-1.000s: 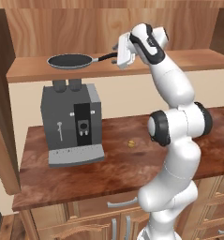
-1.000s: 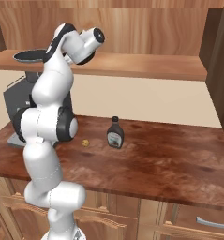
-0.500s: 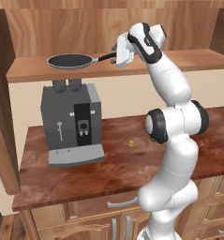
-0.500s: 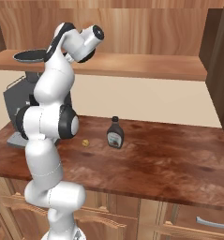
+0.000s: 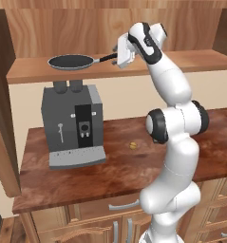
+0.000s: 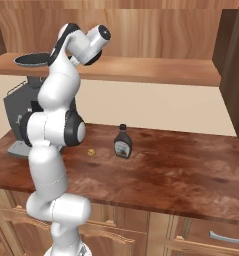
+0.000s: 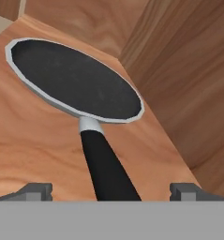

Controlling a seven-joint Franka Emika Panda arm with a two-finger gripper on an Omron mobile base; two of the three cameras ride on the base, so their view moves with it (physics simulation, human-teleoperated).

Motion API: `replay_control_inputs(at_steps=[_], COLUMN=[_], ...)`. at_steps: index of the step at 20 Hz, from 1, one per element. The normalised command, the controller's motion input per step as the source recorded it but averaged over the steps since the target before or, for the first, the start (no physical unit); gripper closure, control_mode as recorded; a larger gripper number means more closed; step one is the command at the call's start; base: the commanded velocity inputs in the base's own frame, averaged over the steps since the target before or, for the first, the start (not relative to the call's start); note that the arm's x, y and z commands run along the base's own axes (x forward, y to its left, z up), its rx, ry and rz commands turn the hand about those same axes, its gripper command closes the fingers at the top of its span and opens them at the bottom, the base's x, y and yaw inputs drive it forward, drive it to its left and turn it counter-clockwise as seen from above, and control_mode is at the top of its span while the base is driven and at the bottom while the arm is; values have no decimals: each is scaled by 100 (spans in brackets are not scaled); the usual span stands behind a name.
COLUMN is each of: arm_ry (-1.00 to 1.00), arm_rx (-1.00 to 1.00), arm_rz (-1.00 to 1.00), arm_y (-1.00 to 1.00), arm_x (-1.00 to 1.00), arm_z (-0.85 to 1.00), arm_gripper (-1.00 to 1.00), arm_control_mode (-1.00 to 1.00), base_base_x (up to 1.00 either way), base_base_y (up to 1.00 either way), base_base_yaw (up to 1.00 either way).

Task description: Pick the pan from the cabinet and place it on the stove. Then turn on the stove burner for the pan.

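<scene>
The pan [image 5: 70,61] lies flat on the cabinet's wooden shelf [image 5: 186,60], its thin black handle [image 5: 107,59] pointing right. My gripper [image 5: 118,56] is at the end of that handle, level with the shelf. In the hand view the pan [image 7: 73,79] lies ahead and its handle [image 7: 104,164] runs back between my open gripper [image 7: 111,191]; both fingertips [image 7: 36,191] stand well apart from it. From the right base view the pan [image 6: 31,60] shows at the shelf's [image 6: 156,70] left end, behind my arm. The stove is out of view.
A grey coffee machine [image 5: 72,123] stands on the brown counter [image 5: 115,175] right under the pan. A dark sauce bottle [image 6: 122,142] and a small yellow bit [image 6: 91,151] sit on the counter. The cabinet's side wall [image 7: 188,79] rises close beside the pan. Drawers [image 6: 211,237] run below.
The hand has crept slightly left along the handle toward the pan. The pan has not moved and the jaws stay wide.
</scene>
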Motion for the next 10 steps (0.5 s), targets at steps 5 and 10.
replay_control_inputs(at_steps=[5, 10], arm_ry=[0, 1], arm_rx=[0, 0], arm_rz=[0, 0], arm_y=[3, 3], arm_x=[8, 8], arm_z=[-21, -20], arm_gripper=[-100, -100], arm_control_mode=[-100, -100], base_base_x=[0, 0], base_base_y=[0, 0], base_base_yaw=[0, 0])
